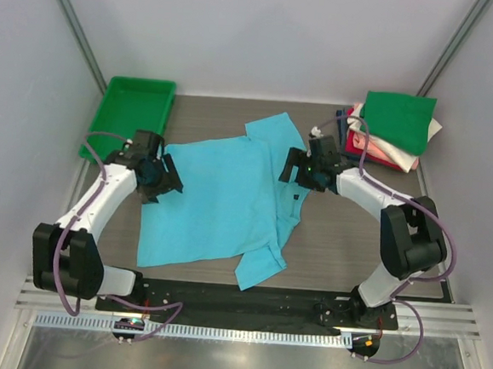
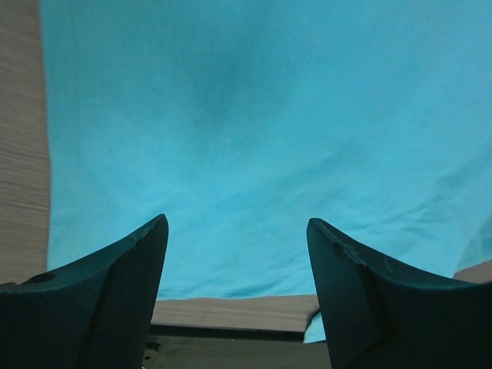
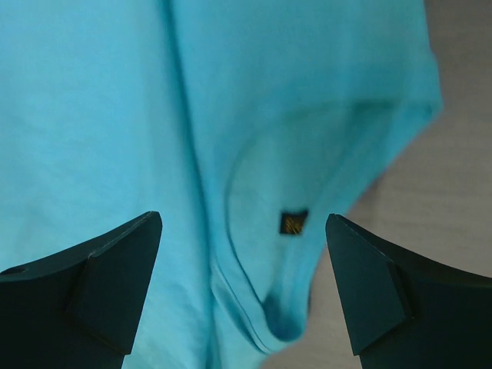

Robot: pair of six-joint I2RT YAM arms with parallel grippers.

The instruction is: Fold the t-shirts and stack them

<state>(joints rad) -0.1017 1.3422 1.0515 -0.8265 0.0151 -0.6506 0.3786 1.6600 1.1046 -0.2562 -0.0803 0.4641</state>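
- top external view: turquoise t-shirt (image 1: 220,195) spread open in the middle of the wooden table (image 1: 336,243), between the two arms.
- collar toward the right, hem toward the left, one sleeve pointing to the far side and the other to the near side, the near one a little crumpled.
- left gripper (image 1: 166,181) over the hem edge of the turquoise t-shirt, released, opened wide, with nothing caught inside.
- left wrist view: dark fingers (image 2: 115,292) spread over smooth blue cloth, with a strip of bare table at the left and another below the near side edge; not possible to tell if touching the cloth or only above it.
- right gripper (image 1: 296,168) over the collar side of the turquoise t-shirt, released as well, grasping nothing.
- right wrist view: neckline with a small dark label (image 3: 292,222) lying in the gap of the open right gripper, a long crease running down the cloth beside it, bare table at the right.
- stack of folded t-shirts (image 1: 396,124) at the far right corner of the table, apart from the spread one: green on top, then cream, pink and red edges below, navy showing at the left side.
- green plastic tray (image 1: 133,111) at the far left corner, just beyond the left gripper, not touching the turquoise t-shirt.
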